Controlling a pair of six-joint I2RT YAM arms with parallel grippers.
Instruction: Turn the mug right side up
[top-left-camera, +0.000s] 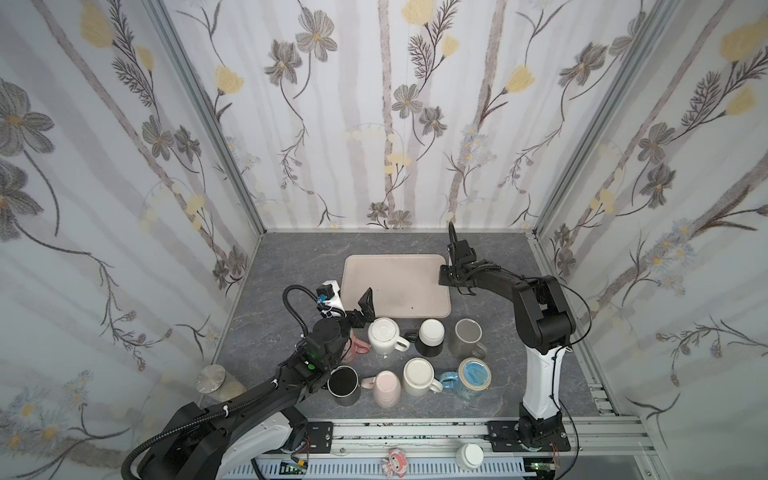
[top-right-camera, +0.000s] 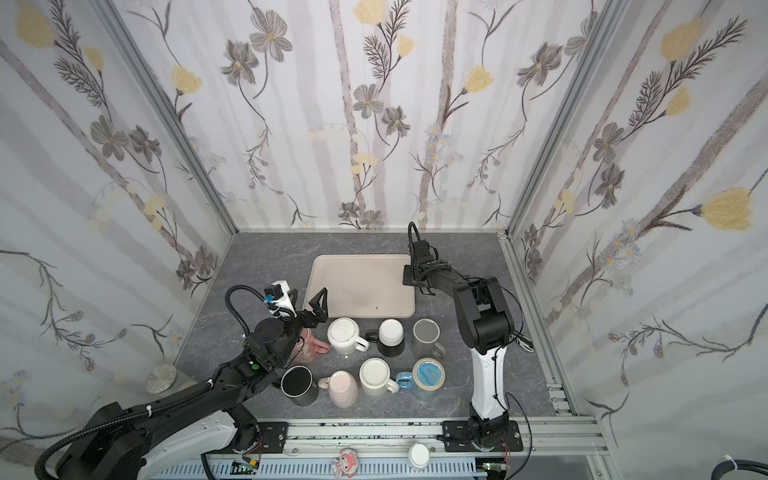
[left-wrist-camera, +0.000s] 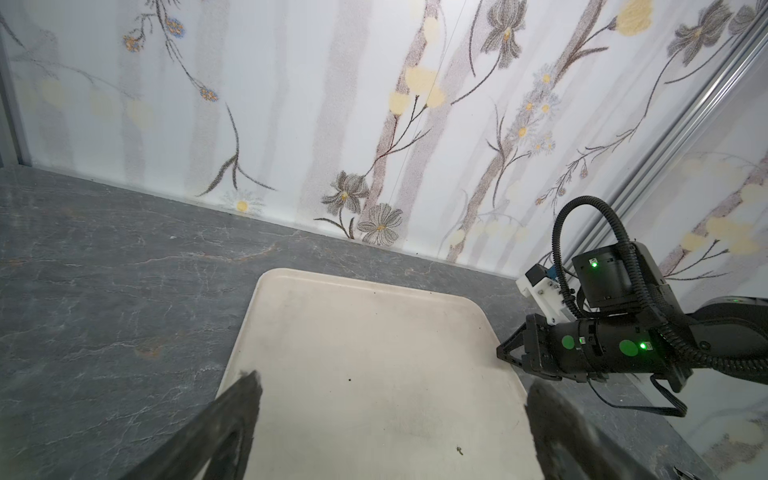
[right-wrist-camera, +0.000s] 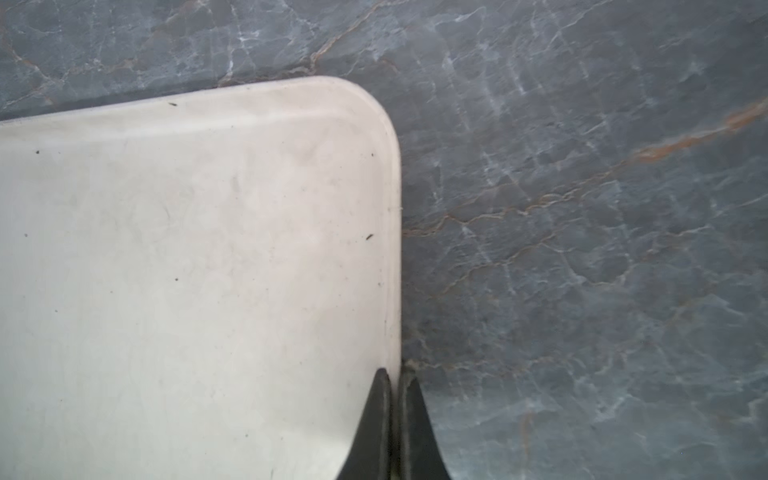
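Several mugs stand in front of the tray (top-left-camera: 395, 256). Bottom up are a white mug (top-left-camera: 384, 334), a black one with a white base (top-left-camera: 431, 337), a cream one (top-left-camera: 417, 376) and a blue one (top-left-camera: 473, 374). A pink mug (top-left-camera: 386, 388) stands bottom up too. My left gripper (top-left-camera: 353, 305) hangs open over the tray's near left corner, just behind the white mug, with nothing between its fingers (left-wrist-camera: 249, 395). My right gripper (right-wrist-camera: 395, 372) is shut, its tips at the tray's right rim (right-wrist-camera: 392, 249). No mug is held.
A grey mug (top-left-camera: 467, 336) and a black mug (top-left-camera: 343, 384) stand upright. Another pink mug (top-left-camera: 358, 345) is partly hidden under my left wrist. A jar with a metal lid (top-left-camera: 212, 378) stands by the left wall. Walls enclose the table on three sides.
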